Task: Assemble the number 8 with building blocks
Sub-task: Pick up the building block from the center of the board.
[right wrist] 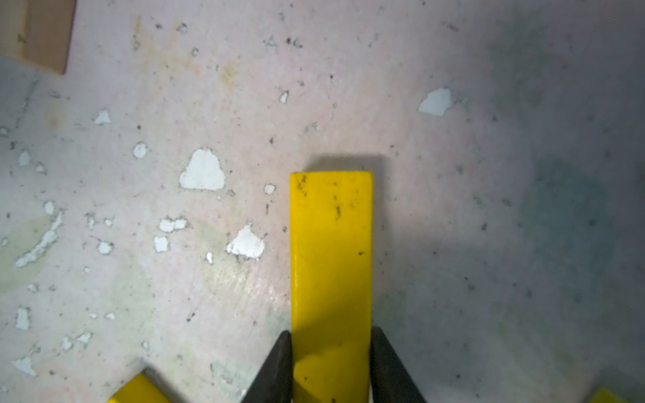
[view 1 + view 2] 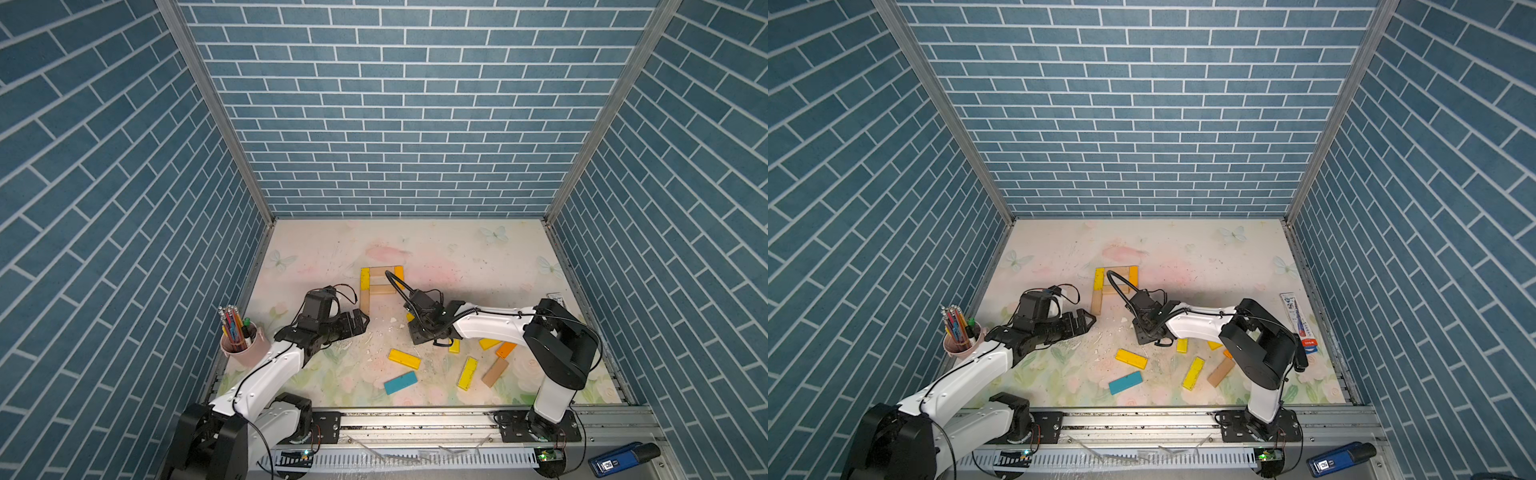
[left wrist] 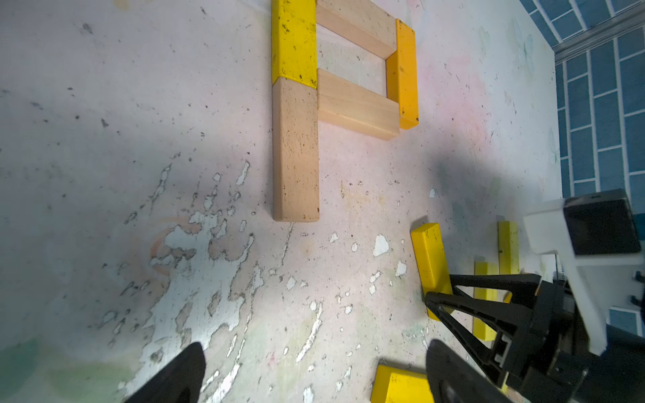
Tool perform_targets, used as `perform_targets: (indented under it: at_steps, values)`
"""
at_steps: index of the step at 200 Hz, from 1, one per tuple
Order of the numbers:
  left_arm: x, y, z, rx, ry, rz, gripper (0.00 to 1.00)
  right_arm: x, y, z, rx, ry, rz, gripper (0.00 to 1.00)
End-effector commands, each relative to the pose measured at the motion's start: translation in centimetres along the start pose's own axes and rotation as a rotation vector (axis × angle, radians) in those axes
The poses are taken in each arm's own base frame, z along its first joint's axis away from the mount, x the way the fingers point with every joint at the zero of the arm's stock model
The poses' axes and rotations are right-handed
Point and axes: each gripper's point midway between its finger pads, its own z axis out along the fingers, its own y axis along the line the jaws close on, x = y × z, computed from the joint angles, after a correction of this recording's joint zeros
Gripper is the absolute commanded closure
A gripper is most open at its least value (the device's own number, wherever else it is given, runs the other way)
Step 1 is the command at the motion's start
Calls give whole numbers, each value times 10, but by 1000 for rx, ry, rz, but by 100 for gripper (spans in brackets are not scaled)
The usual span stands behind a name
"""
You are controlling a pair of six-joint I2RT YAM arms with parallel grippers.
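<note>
Loose building blocks (yellow, teal, tan, orange) are scattered flat on the worktop, lower centre-right in both top views. One scuffed yellow plank is clamped at its end between the right fingers, the right arm stretched low toward frame left. The left fingers are spread wide, empty. Farther back, a half-built figure is seen mid-frame.

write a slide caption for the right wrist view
Right end effector shut on a yellow block, worn mat behind, a tan block at the edge of view.
</note>
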Motion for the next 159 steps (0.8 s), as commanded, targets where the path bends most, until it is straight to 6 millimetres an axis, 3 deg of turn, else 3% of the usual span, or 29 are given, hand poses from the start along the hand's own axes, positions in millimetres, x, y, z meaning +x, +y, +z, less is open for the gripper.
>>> perform_targets:
  at_steps: [1,46,159]
  values:
    - [-6,-3,-4,10,-27,-5,0,11,-21,6,115,45,95,67]
    - [-11,-6,-10,21,-64,-29,0,-11,-19,4,125,15,207,73]
    - [-18,-4,-1,74,-65,-132,0,-66,0,18,50,40,316,73]
